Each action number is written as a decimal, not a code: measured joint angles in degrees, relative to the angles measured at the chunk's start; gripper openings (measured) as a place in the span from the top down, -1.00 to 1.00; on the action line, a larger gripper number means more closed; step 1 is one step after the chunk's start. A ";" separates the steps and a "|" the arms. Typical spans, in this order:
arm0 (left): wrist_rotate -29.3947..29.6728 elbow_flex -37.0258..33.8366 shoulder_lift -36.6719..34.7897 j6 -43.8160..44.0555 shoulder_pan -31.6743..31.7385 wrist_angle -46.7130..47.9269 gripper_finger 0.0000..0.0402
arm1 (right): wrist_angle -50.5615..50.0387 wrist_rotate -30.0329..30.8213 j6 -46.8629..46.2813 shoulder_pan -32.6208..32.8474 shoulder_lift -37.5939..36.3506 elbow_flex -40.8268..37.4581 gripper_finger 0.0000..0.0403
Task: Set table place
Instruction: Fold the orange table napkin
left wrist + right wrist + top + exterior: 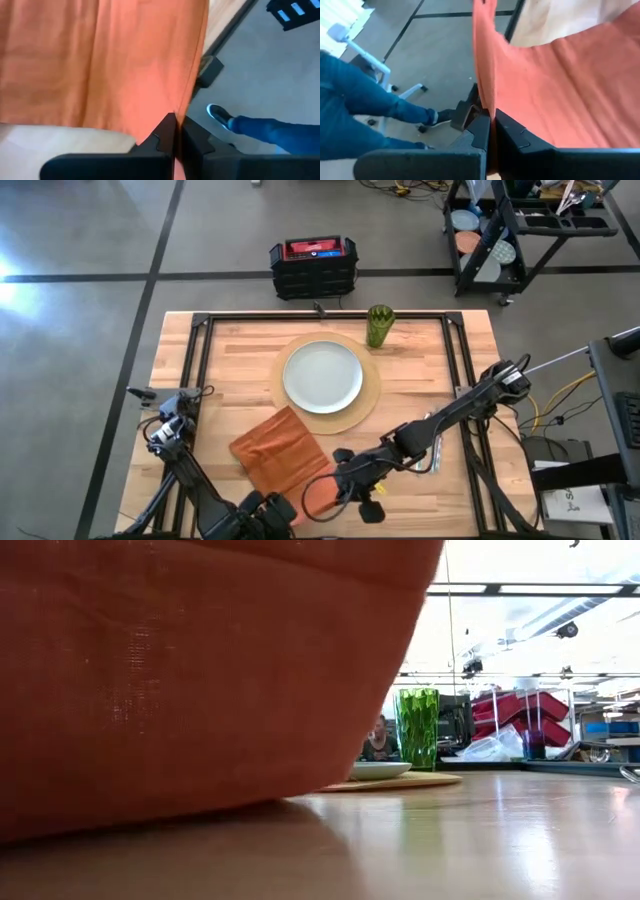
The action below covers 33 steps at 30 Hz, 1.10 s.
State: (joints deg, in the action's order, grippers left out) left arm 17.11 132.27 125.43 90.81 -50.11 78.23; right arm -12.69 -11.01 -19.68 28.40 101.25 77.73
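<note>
Pinching napkin (580,90) edge: right pincer (491,131) (left too).

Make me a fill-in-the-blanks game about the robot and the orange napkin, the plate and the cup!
1. Both grippers, left and right, are shut on the orange ____.
2. The plate sits on a round tan ____.
3. The cup beside the placemat is colored ____.
4. The napkin lies on the ____, which is wooden.

Missing words: napkin; placemat; green; table
</note>
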 joint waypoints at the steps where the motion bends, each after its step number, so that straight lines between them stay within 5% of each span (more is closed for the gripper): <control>1: -0.17 0.01 0.00 0.33 0.00 -0.26 1.00 | -0.01 -0.35 0.00 0.06 0.00 0.00 1.00; 11: 1.13 0.00 0.00 8.00 -0.09 12.44 1.00 | 0.36 2.38 2.76 -3.35 0.15 3.27 1.00; 20: 3.53 -7.08 -0.55 11.07 2.38 12.01 1.00 | -1.05 1.70 6.00 -11.37 0.19 4.07 1.00; 33: 4.10 -14.97 -4.78 13.79 5.63 11.83 1.00 | -4.27 2.03 7.32 -12.56 0.24 4.02 1.00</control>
State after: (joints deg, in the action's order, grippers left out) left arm 21.21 117.29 120.65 104.60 -44.48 90.06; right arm -16.95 -8.98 -12.36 15.85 101.49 81.76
